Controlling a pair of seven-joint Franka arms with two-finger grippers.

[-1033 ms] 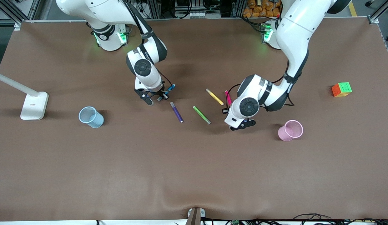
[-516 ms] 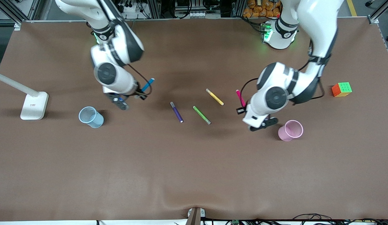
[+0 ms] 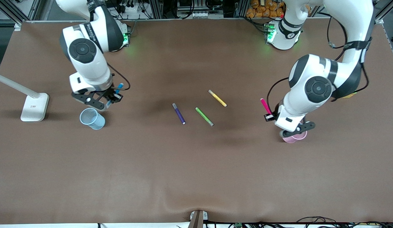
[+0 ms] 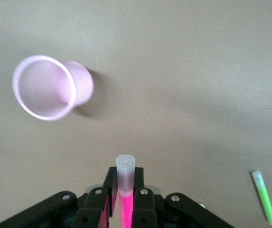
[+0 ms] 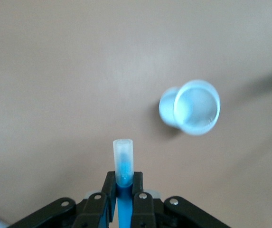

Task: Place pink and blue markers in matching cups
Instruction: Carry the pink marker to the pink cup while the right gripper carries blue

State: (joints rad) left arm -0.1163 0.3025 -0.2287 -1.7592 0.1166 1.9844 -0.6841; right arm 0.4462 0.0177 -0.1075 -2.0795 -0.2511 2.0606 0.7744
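My right gripper is shut on the blue marker and hangs just beside the pale blue cup, on the side toward the arms' bases. In the right wrist view the blue marker sticks out between the fingers of the right gripper, its greyish end short of the blue cup. My left gripper is shut on the pink marker, and that hand covers most of the pink cup. From the left wrist, the left gripper pinches the pink marker, off to one side of the pink cup.
A dark purple pen, a green pen and a yellow pen lie in the table's middle. A white lamp base stands near the blue cup at the right arm's end. The green pen also shows in the left wrist view.
Both arms have carried their markers away from the table's middle: the right one to the blue cup, the left one to the pink cup, which its hand now mostly covers.
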